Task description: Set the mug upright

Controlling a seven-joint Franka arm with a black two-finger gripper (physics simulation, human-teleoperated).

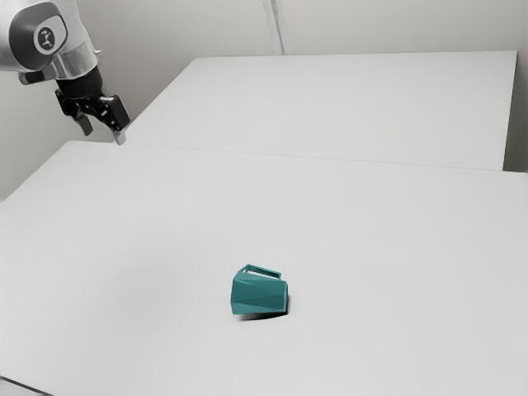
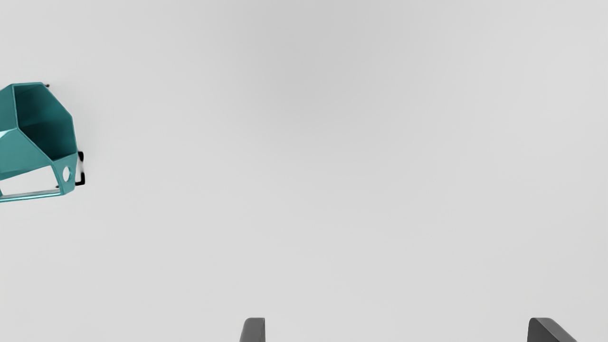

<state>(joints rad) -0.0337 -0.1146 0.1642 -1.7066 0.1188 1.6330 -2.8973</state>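
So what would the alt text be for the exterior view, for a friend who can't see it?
A teal mug lies on its side on a white table, its handle uppermost. Toward the upper left, a robot arm's open black gripper hangs in the air, well away from the mug.

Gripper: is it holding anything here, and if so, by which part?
Nothing is held; the gripper is open, away from the mug.

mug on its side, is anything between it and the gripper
Nothing visible stands in the way. The open gripper hangs in the air at the exterior view's upper left, and the mug lies on the table with no other object between them.
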